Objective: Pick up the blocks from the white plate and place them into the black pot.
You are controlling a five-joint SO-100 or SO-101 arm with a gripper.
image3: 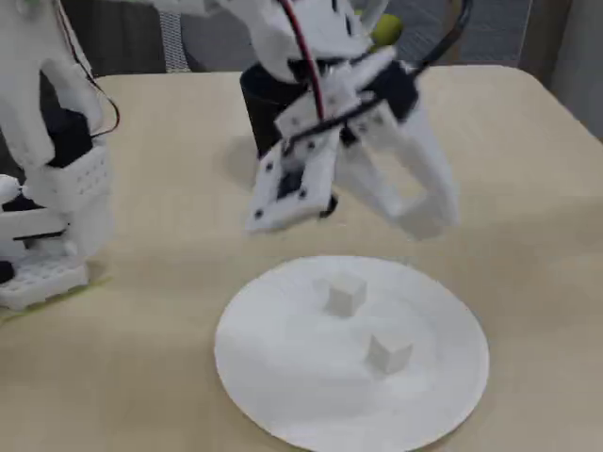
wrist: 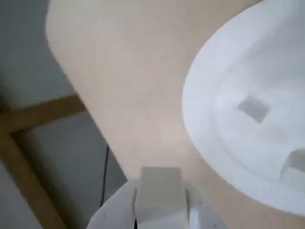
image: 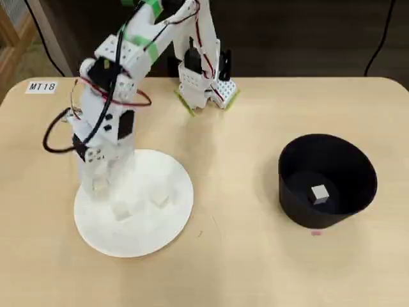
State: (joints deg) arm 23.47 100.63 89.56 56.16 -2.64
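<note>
The wrist view shows the gripper (wrist: pixel 159 210) pinching a block (wrist: pixel 159 191); only the overhead view shows another block (image: pixel 319 194) inside the black pot (image: pixel 358 173), far right of it on the tan table (image: pixel 243 256).

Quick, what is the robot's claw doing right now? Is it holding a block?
Gripper: closed on one block, lifted above the white plate; the wrist view shows the block between the fingers.
</note>
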